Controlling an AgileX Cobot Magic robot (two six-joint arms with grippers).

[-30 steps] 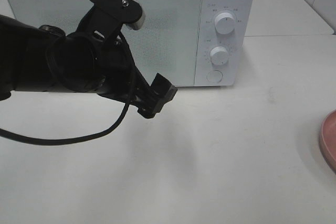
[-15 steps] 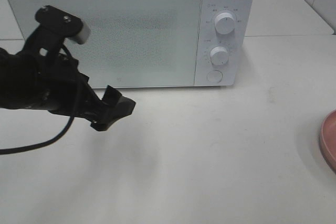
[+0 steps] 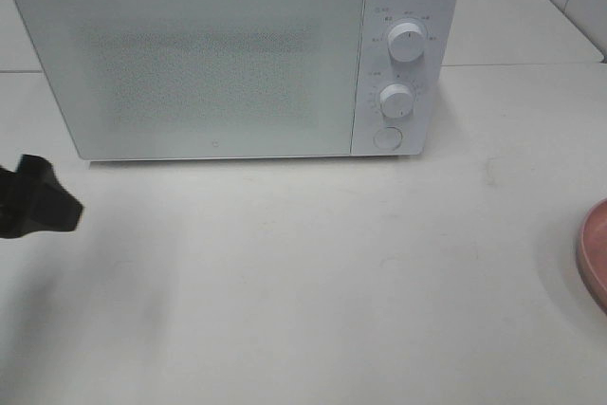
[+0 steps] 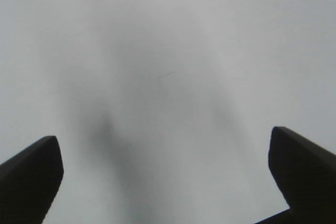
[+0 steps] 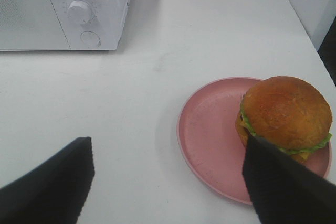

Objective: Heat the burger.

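Microwave [image 3: 237, 54]: upper half of the high view, door shut, two dials [image 3: 406, 42] and a button [image 3: 386, 138] on its right panel.
Left gripper [image 3: 38, 208]: now only a dark tip at the left edge of the high view, mid-height. A second ago the arm stood across the front of the microwave door; half a second ago it was already further left. It has swung clear.
Left fingers [image 4: 31, 174]: spread as wide as they go, nothing between them, only bare counter [image 4: 168, 51] below.
Right gripper [image 5: 168, 182]: out of the high view; its own camera shows it above the counter beside the plate [image 5: 210, 135].
Right fingers [image 5: 286, 182]: well apart, holding nothing; one tip overlaps the burger's near edge in the wrist view, contact unclear.
Burger [image 5: 286, 116]: on the pink plate, toward its far-right side in the right wrist view; in the high view only a sliver of plate shows at the right edge.
Meaning, my guess: left arm has pulled back with the door still closed, so the burger has not gone in. Door must be opened before the burger moves.
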